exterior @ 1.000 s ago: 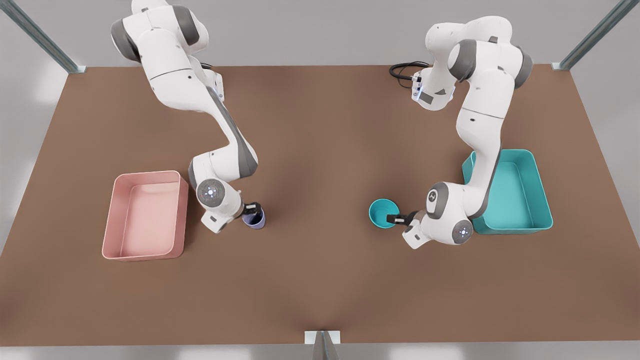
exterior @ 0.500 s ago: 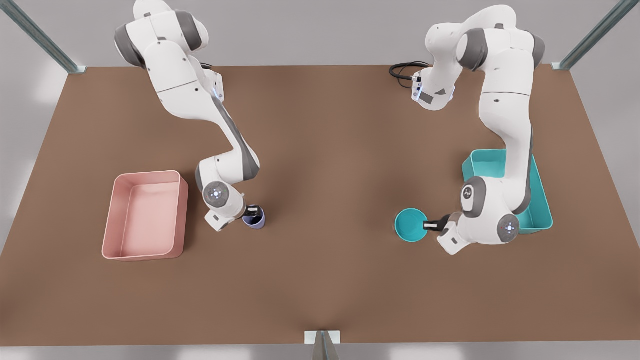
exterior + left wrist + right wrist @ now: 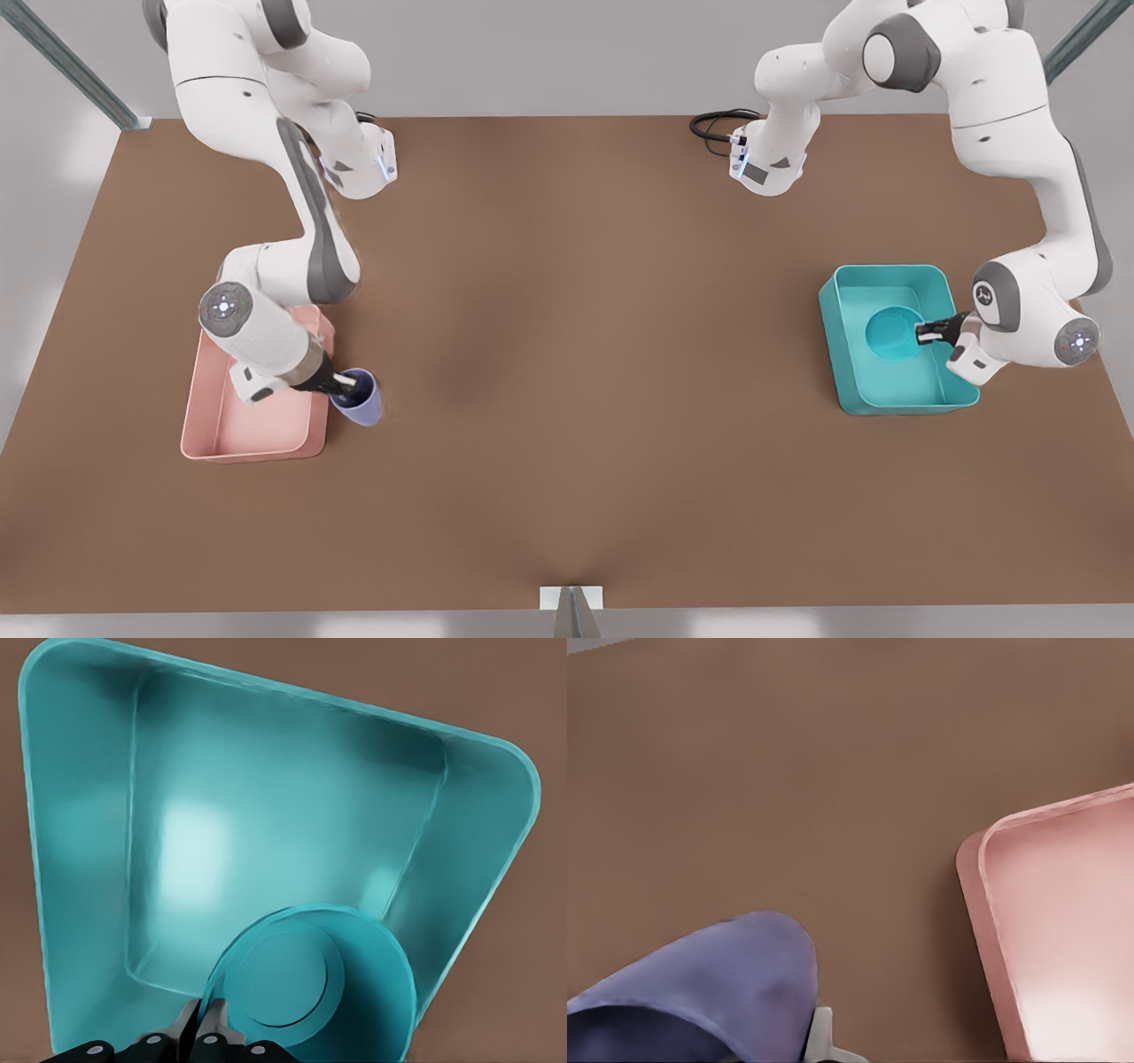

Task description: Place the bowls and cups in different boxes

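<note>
**Both pieces held, bench wide open in the middle**

I see a plain brown bench (image 3: 567, 354) under pale grey walls, with metal frame posts (image 3: 71, 66) at the upper corners of the front view and a black cable (image 3: 713, 124) coiled at the far edge.

At the right of the frame, my left end effector (image 3: 926, 332) is pinched narrow on the rim of the teal bowl (image 3: 890, 332), which hangs over the inside of the teal box (image 3: 850, 390). In the left wrist view the bowl (image 3: 310, 992) sits in front of the box floor and near one box (image 3: 80, 859) wall.

At the lower left of the frame, my right end effector (image 3: 347, 384) grips the lavender cup (image 3: 361, 408) by its rim. The cup is tilted and just beside the pink box (image 3: 199, 439), outside its near-corner wall, over bare bench. The right wrist view shows the cup (image 3: 718, 983) apart from the pink box (image 3: 992, 948) edge.

The whole centre and the lower band of the frame are open bench, well apart from both boxes.
</note>
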{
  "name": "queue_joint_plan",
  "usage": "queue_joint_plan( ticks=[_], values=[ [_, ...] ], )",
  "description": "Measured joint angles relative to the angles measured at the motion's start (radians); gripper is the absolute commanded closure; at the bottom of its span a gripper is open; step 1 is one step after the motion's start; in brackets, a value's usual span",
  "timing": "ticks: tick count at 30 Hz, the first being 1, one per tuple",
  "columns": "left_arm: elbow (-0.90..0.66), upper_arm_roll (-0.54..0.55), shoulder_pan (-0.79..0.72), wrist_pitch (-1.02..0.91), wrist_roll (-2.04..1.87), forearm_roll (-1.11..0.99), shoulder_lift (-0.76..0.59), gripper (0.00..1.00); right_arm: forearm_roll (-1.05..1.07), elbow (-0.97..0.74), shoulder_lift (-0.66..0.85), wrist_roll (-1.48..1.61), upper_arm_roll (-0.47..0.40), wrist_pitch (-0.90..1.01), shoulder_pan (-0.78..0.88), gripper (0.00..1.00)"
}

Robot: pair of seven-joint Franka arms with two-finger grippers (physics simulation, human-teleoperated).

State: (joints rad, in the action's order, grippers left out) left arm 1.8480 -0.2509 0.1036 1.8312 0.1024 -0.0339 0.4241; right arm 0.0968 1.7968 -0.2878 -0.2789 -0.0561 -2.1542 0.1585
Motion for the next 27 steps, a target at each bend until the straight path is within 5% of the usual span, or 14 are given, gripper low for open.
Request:
queue_joint_plan(
  ticks=[5, 7, 11, 13, 17, 18, 19, 20, 27],
  values=[
    [0.082, -0.01, 0.012, 0.167, 0.026, -0.012, 0.038, 0.79, -0.011, -0.01, -0.016, 0.143, -0.007, 0.099, -0.226, 0.79],
    [0.086, -0.012, 0.015, 0.209, 0.04, -0.009, 0.045, 0.0, -0.016, -0.024, -0.067, 0.193, -0.008, 0.117, -0.244, 0.79],
    [0.061, -0.027, 0.019, 0.234, 0.098, 0.031, 0.025, 0.0, -0.019, -0.033, -0.168, 0.278, -0.009, 0.11, -0.266, 0.79],
    [-0.084, -0.029, 0.021, 0.148, 0.114, 0.02, -0.028, 0.0, -0.018, -0.034, -0.213, 0.314, -0.009, 0.089, -0.279, 0.79],
    [-0.322, 0.263, 0.005, -0.088, 0.092, -0.061, -0.139, 0.0, -0.011, -0.034, -0.261, 0.375, -0.008, 0.05, -0.286, 0.79],
    [-0.377, 0.323, -0.019, -0.14, 0.083, -0.079, -0.151, 0.0, -0.01, -0.035, -0.269, 0.388, -0.008, 0.044, -0.286, 0.57],
    [-0.423, 0.358, -0.036, -0.187, 0.074, -0.092, -0.158, 0.0, -0.012, -0.036, -0.275, 0.398, -0.008, 0.038, -0.286, 0.08],
    [-0.464, 0.377, -0.054, -0.23, 0.065, -0.104, -0.165, 0.0, -0.018, -0.04, -0.281, 0.406, -0.008, 0.034, -0.287, 0.0],
    [-0.54, 0.406, -0.078, -0.401, 0.016, -0.134, -0.151, 0.0, -0.047, -0.052, -0.268, 0.426, -0.003, 0.031, -0.289, 0.0]
  ],
)
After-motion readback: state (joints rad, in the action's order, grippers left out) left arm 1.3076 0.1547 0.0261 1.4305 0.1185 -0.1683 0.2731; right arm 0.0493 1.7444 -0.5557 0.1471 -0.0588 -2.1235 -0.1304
